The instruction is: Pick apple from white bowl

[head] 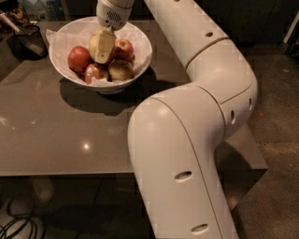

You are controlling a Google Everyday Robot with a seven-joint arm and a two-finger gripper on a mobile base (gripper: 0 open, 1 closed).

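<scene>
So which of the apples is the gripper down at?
The pale yellow-green apple in the white bowl, partly hidden by the gripper. The other four are redder; the all-red apple lies left of it.

Arm [177, 154] bent sharply at the elbow [224, 79] (large, rounded), wrist [114, 11] held directly above the gripper [103, 55], gripper pointed downward
</scene>
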